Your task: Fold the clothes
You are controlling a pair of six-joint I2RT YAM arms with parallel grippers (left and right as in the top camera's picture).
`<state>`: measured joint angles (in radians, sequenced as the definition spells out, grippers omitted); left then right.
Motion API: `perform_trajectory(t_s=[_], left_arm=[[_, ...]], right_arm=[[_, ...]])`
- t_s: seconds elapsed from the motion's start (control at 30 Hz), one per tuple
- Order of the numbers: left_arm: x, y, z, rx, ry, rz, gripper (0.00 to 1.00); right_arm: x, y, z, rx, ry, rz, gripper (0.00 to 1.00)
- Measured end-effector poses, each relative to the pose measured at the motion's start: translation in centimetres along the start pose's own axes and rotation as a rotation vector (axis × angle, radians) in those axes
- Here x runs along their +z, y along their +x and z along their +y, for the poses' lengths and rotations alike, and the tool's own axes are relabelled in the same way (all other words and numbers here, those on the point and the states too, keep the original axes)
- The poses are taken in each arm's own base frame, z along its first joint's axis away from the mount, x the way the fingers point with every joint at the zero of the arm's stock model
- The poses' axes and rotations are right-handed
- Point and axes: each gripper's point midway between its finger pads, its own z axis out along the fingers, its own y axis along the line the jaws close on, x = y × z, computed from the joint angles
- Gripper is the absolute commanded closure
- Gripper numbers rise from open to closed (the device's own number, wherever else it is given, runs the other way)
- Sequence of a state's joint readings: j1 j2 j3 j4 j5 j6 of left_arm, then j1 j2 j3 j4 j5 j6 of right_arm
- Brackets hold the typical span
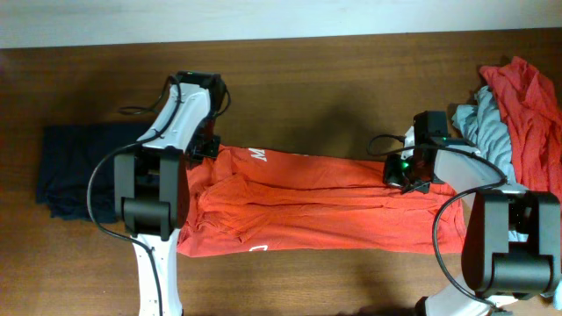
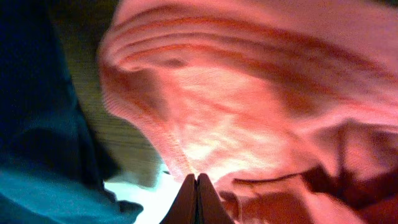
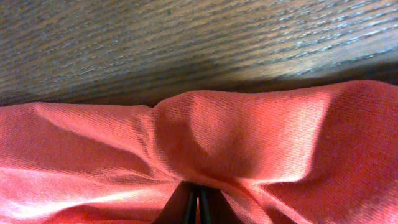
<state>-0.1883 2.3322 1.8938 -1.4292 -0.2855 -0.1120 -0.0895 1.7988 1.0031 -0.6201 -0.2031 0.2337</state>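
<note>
An orange-red T-shirt (image 1: 307,202) lies stretched across the middle of the table, folded into a long band, with a bit of white print near its top left. My left gripper (image 1: 206,145) is at the shirt's upper left corner. In the left wrist view its jaws (image 2: 196,177) are pressed together right at the shirt's hem (image 2: 186,155). My right gripper (image 1: 406,174) is at the upper right end. In the right wrist view it (image 3: 198,186) is shut on a pinched fold of the orange-red cloth (image 3: 217,130).
A navy shirt (image 1: 75,171) lies flat at the far left, beside the left arm, and shows dark blue in the left wrist view (image 2: 37,124). A pile with a red shirt (image 1: 527,105) and a grey-blue one (image 1: 487,127) sits at the right edge. The table (image 1: 334,88) is dark wood.
</note>
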Motion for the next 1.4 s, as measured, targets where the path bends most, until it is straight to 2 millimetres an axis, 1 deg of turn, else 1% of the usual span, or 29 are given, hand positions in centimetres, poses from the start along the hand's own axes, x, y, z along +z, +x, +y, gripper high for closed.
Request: perform_trajectory(t_s=[0.03,0.1,0.13,0.17,0.2,0.33,0.53,0.57,0.77,0.87,1.0,1.07,1.13,1.23,1.27,1.33,1.37,1.4], left_arm=[[0.1,0.0,0.2,-0.008,0.003,0.001,0.99],[0.2,-0.1,0.3,-0.028,0.024,0.000,0.93],[0.2,-0.3,0.2,-0.038,0.042,-0.005,0.92],[0.2,-0.5,-0.1,-0.045,0.061,-0.015,0.87],[0.0,-0.8,-0.5,-0.048,0.084,-0.028,0.85],[-1.2,-1.9,-2.1,-0.054,0.149,-0.097,0.84],[-2.6,-3.2,-4.9,-0.027,0.176,-0.177,0.85],[-2.8,-3.3,-5.4,-0.026,0.166,-0.185,0.85],[-3.3,-3.2,-6.8,-0.012,0.110,-0.208,0.84],[-3.5,-3.2,-6.7,-0.030,0.057,-0.222,0.85],[-3.7,-3.3,-5.6,-0.074,-0.016,-0.242,0.85],[-4.1,-3.4,-5.0,-0.092,-0.043,-0.258,0.85],[-5.0,-3.4,-4.4,-0.110,-0.057,-0.282,0.83],[-6.9,-3.1,-3.6,-0.131,-0.051,-0.327,0.76],[-7.5,-3.0,-3.5,-0.140,-0.046,-0.342,0.72],[-8.5,-2.8,-3.3,-0.149,-0.030,-0.365,0.58],[-8.9,-2.7,-3.3,-0.150,-0.020,-0.372,0.53],[-9.0,-2.7,-3.4,-0.155,-0.010,-0.376,0.51]], right_arm=[[0.0,0.0,0.0,0.002,0.002,0.002,0.91],[0.0,0.1,-0.1,0.004,0.006,0.002,0.92],[0.0,0.1,-0.2,0.004,0.009,0.004,0.93],[0.0,0.1,-0.2,0.004,0.011,0.005,0.95],[0.0,0.2,-0.3,0.006,0.015,0.006,0.95],[-0.1,0.3,-0.5,0.009,0.026,0.010,0.95],[-0.1,0.3,-0.5,0.010,0.026,0.011,0.96],[0.0,0.3,-0.5,0.009,0.027,0.013,0.96],[0.0,0.2,-0.5,0.012,0.028,0.020,0.96],[0.0,0.2,-0.5,0.012,0.028,0.021,0.96],[0.0,0.2,-0.5,0.012,0.028,0.021,0.96],[0.0,0.2,-0.4,0.007,0.026,0.022,0.95],[0.0,0.2,-0.2,-0.008,0.016,0.023,0.94],[-0.1,0.3,0.4,-0.045,-0.031,0.030,0.94],[-0.1,0.4,0.7,-0.056,-0.051,0.035,0.94],[-0.2,0.7,1.7,-0.075,-0.110,0.049,0.94],[-0.2,0.9,2.2,-0.087,-0.138,0.055,0.94],[-0.3,1.1,2.7,-0.098,-0.165,0.062,0.95]])
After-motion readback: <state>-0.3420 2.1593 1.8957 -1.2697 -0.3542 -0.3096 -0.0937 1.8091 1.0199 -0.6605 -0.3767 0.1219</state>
